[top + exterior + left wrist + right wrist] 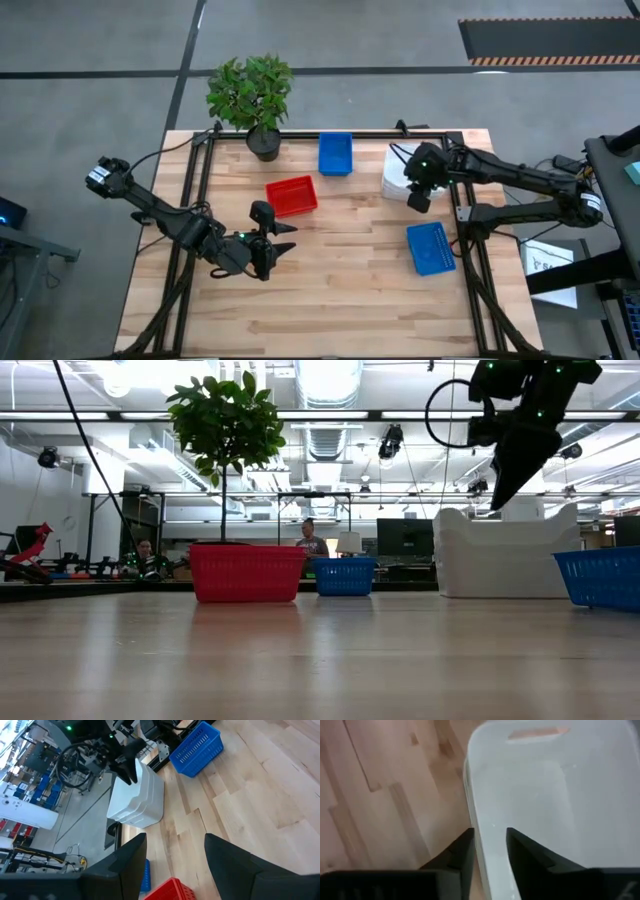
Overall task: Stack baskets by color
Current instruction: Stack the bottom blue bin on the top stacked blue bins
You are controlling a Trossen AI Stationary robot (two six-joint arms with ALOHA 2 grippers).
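A stack of white baskets stands on the table's right side. My right gripper hangs over the stack's near end, open. In the right wrist view one of my right gripper's fingers stands outside the top basket's rim and one inside. A red basket sits mid-table. One blue basket rests near the far edge and another blue basket at the right. My left gripper waits open at the near left, above the bare wood. My right gripper comes at the top white basket from above, slanting down, with the rim passing between its two fingers. A gap shows beside the rim, and I cannot tell whether either finger touches it. The stack stands on the table.
A green plant in a black pot stands at the far left of the table. Black frame rails run along the left, far and right sides. Bare wood lies along the near edge. People sit in the room beyond.
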